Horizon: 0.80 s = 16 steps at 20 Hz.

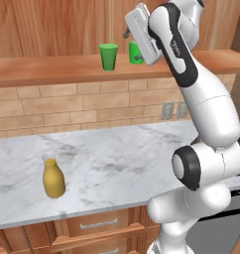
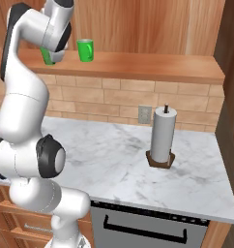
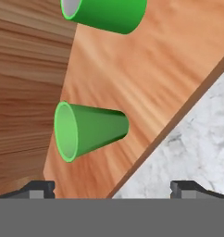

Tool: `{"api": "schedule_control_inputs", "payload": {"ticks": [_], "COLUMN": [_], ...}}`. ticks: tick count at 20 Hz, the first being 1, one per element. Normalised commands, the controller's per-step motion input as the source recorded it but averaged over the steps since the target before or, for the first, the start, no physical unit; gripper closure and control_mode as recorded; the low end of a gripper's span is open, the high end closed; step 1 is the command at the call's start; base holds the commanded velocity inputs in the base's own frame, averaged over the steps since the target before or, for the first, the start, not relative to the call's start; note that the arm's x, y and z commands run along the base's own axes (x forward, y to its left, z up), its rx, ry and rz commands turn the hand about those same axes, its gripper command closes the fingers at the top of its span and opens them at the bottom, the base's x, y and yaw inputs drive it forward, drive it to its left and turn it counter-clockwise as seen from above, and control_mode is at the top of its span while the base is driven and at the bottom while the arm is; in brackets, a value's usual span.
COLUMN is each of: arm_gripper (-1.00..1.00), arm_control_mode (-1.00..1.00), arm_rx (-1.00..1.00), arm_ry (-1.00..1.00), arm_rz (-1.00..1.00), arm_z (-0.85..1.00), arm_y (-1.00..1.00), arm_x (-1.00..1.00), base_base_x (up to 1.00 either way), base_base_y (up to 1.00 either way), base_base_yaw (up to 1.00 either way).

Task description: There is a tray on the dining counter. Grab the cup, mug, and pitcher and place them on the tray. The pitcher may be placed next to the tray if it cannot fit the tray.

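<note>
A long warm-brown wooden shelf [image 1: 52,69] runs across the back of the kitchen, with vertical wood panelling [image 1: 47,25] rising behind it toward twelve o'clock. Below the shelf is a tan brick wall [image 1: 67,106], with pale grey wall sockets [image 1: 167,110] set into it. Under that stretches a white-grey marble counter [image 1: 117,163], and at six o'clock below its front edge are wooden drawers with silver bar handles [image 1: 98,224]. On the right base side, a white paper-towel roll on a dark wooden stand [image 2: 162,135] sits upright on the marble toward three o'clock. Beneath the counter there is a dark grey appliance front with a black handle [image 2: 145,227]. Light falls evenly, with soft shadows.
</note>
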Motion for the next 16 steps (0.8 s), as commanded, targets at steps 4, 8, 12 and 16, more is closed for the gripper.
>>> {"api": "schedule_control_inputs", "payload": {"ticks": [4,8,12,16], "arm_gripper": [-1.0,-1.0,-1.0,-1.0], "arm_control_mode": [-1.0,-1.0,-1.0,-1.0], "arm_rx": [0.0,0.0,0.0,0.0], "arm_ry": [0.0,0.0,0.0,0.0], "arm_rz": [0.02,0.01,0.01,0.01], "arm_z": [-0.01,0.0,0.0,-0.01], "arm_y": [0.02,0.1,0.12,0.15], "arm_x": [0.22,0.2,0.17,0.16], "base_base_x": [0.0,0.0,0.0,0.0], "base_base_y": [0.0,0.0,0.0,0.0], "base_base_yaw": [0.0,0.0,0.0,0.0]}}
